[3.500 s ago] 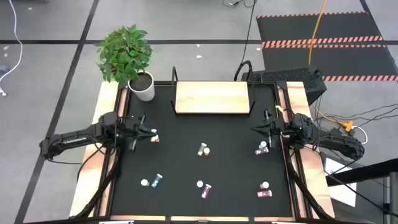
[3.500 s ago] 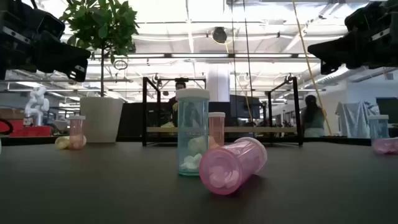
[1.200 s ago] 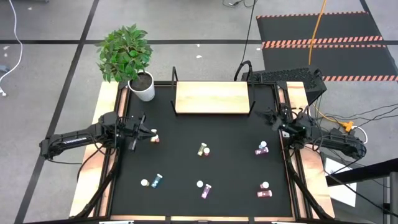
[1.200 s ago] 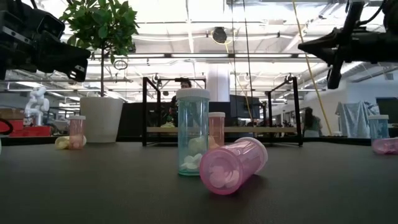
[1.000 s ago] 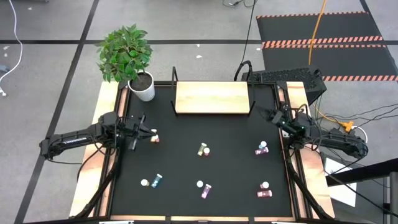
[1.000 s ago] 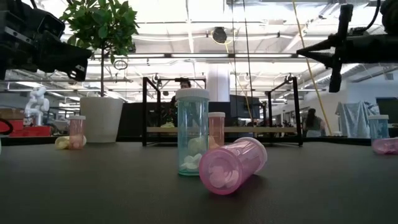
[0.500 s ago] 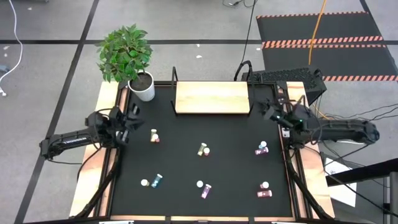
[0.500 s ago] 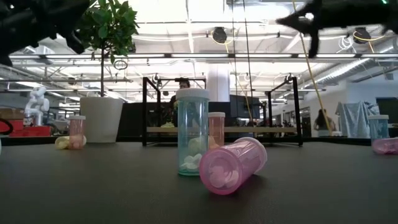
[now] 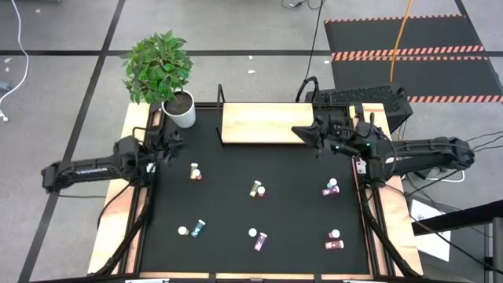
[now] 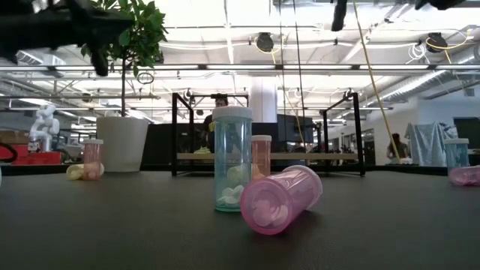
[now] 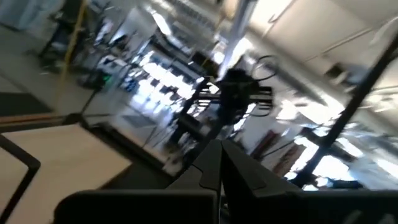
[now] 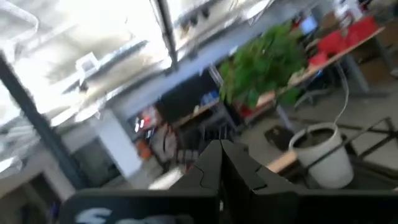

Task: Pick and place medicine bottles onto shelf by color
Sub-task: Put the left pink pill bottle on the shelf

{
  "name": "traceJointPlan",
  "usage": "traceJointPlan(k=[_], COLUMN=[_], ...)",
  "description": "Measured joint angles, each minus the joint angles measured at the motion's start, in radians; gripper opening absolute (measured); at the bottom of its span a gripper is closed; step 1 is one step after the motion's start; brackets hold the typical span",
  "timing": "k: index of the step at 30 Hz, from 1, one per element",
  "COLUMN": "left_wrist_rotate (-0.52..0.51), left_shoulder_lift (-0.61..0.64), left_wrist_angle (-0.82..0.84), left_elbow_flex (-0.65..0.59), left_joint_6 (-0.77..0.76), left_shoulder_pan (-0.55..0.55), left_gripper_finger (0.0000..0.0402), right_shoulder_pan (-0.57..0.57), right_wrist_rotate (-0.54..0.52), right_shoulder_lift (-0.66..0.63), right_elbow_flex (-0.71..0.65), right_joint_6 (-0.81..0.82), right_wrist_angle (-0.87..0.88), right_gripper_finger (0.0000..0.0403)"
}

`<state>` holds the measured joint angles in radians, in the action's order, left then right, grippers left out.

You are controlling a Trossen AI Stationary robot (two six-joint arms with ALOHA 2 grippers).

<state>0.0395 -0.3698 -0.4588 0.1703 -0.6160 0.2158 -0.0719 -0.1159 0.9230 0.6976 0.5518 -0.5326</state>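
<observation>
right gripper (image 9: pixel 301 130), fingers pressed together and empty, we log above the shelf (image 9: pixel 267 123)'s right end; left gripper (image 9: pixel 174 137), likewise closed and empty, near the plant pot (image 9: pixel 181 111); medicine bottles (image 9: pixel 256 189) scattered on the black table (image 9: pixel 236 165).

the left claw (image 11: pixel 221 163), fingers pressed together, points over the tan shelf (image 11: pixel 56 146) toward the blurred room.
</observation>
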Motion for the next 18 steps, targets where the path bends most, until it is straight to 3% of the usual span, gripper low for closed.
traceJointPlan(k=[4,9,13,15,18], left_wrist_rotate=[-0.099,-0.149,-0.149,-0.114,-0.040], left_shoulder_lift=[-0.213,-0.471,-0.619,-0.664,-0.698], left_wrist_angle=[0.066,0.076,0.076,0.104,0.230], left_elbow_flex=[0.157,0.319,0.426,0.485,0.596], left_joint_6=[0.084,0.168,0.066,-0.034,-0.058], left_shoulder_pan=[-0.062,-0.095,-0.094,-0.093,-0.102], left_gripper_finger=[0.0010,0.0010,0.0010,0.0010,0.0010], right_shoulder_pan=[0.000,0.003,0.002,0.002,0.004], right_wrist_rotate=[0.033,0.063,0.062,0.071,0.153], right_shoulder_lift=[-0.016,-0.037,-0.024,-0.019,-0.011], right_elbow_flex=[0.042,0.131,0.167,0.167,0.169], right_joint_6=[0.009,-0.068,-0.114,-0.131,-0.148], right_wrist_angle=[0.178,0.558,0.780,0.822,0.806], right_gripper_finger=[0.0000,0.0000,0.0000,0.0000,0.0012])
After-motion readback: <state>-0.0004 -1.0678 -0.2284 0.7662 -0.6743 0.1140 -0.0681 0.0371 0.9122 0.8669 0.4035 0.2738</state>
